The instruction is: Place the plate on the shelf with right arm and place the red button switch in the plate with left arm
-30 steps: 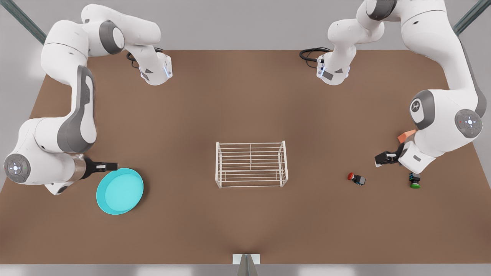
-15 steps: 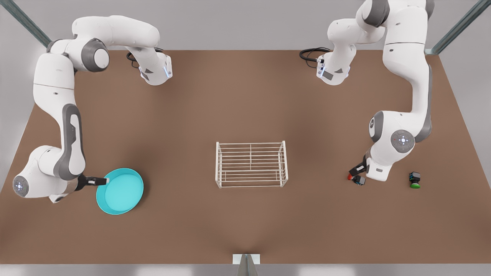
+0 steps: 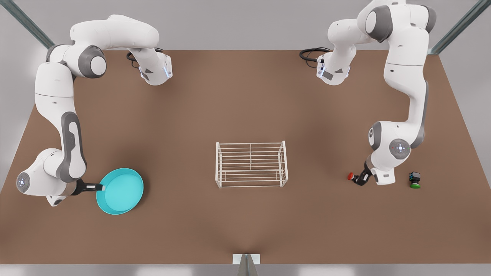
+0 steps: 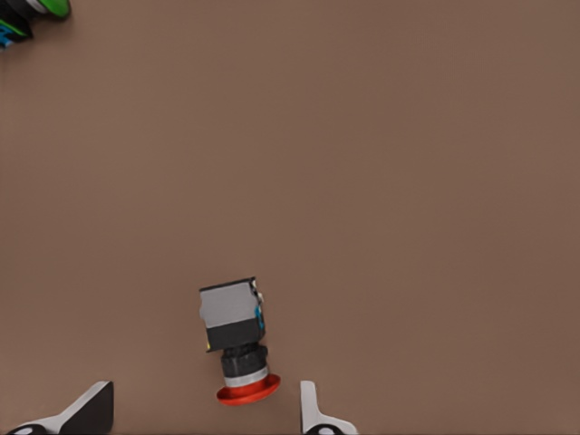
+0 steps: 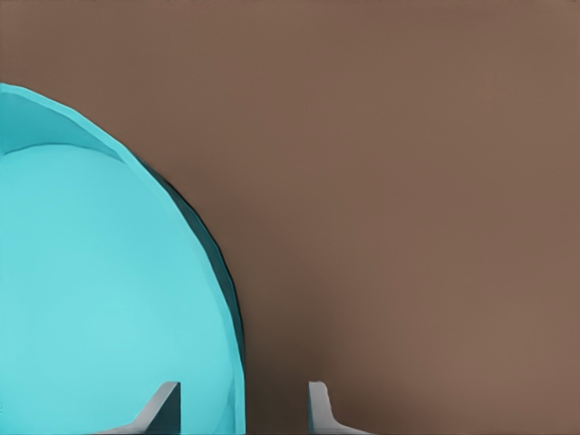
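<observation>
The turquoise plate point(image 3: 119, 191) lies flat on the brown table at the front view's left. My right gripper point(image 3: 98, 187) is at its left edge, open, with the plate's rim point(image 5: 222, 299) running between the fingers point(image 5: 166, 405). The white wire shelf point(image 3: 251, 165) stands at the table's middle with nothing on it. At the front view's right the red button switch point(image 3: 352, 176) lies on its side. My left gripper point(image 3: 360, 179) is low over it, open, and the switch's red cap point(image 4: 247, 390) sits between the fingertips point(image 4: 311, 410) while its black body point(image 4: 231, 314) points away.
A like switch with a green cap point(image 3: 414, 180) stands a short way to the right of the left gripper, also seen in the left wrist view point(image 4: 36, 7). Black cables point(image 3: 310, 53) lie near the arm bases at the table's far edge.
The left arm swung toward the front view's left and dropped onto the red button switch. The right gripper slid toward the near edge and lowered onto the plate's left rim.
</observation>
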Motion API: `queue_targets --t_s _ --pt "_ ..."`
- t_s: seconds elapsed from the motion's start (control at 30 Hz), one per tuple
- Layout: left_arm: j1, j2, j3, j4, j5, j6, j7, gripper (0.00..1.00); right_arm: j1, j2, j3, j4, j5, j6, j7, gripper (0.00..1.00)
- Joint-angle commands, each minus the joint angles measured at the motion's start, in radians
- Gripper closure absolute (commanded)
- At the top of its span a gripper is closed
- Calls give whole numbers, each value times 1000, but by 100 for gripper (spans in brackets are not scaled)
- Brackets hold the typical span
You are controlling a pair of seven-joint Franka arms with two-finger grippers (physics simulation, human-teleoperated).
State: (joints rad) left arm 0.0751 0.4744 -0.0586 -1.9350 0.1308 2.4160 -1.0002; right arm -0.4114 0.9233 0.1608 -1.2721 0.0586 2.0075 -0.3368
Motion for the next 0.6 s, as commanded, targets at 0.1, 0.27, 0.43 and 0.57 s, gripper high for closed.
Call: queue_targets --t_s 0.1,0.27,0.43,0.57 --pt "-1 27 2 1 44 26 -301 0 2 0 2 0 3 16 -114 50" --pt "-3 67 2 2 59 26 -301 0 6 9 2 0 4 16 -105 61" --pt "-6 82 2 36 69 25 -301 0 5 23 2 2 4 16 -105 74" --pt "-5 104 2 74 75 25 -299 0 5 -20 11 25 0 -85 -105 75"
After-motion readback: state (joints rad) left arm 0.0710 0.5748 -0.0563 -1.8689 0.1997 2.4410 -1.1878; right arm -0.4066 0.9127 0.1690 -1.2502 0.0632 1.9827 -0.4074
